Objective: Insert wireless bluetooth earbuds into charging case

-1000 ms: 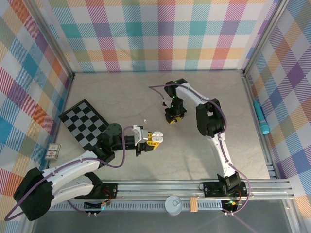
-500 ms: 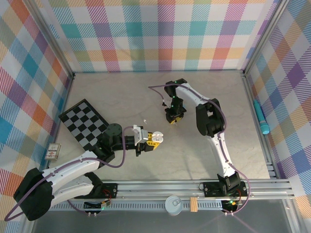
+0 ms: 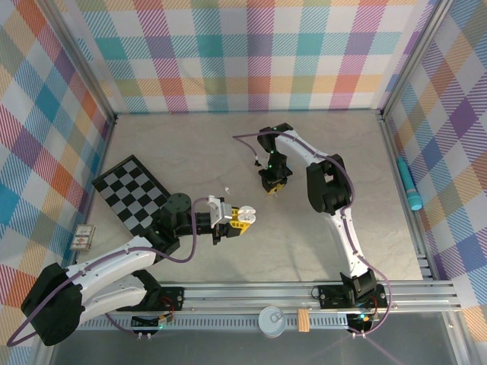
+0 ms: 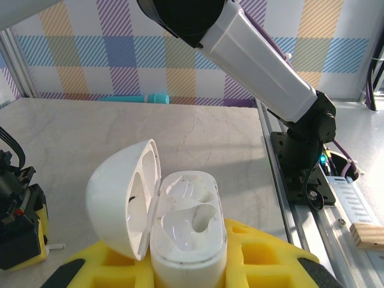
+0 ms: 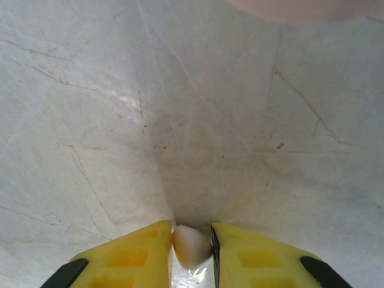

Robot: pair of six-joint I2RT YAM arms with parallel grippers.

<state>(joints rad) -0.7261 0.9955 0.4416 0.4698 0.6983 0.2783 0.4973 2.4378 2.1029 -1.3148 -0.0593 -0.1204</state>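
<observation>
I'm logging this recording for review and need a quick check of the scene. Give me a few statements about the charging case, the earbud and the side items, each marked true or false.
1. The left gripper holds a white pebble-shaped plastic charging case with its lid swung open. True.
2. Both wells of the case hold earbuds. False: both look empty.
3. The right gripper has its yellow fingers on either side of a small white plastic earbud that lies on the marbled table. True.
4. The long teal pen-like stick lies on the black-and-white checkerboard. False: the stick lies along the right wall, and the checkerboard is at the far left.
</observation>
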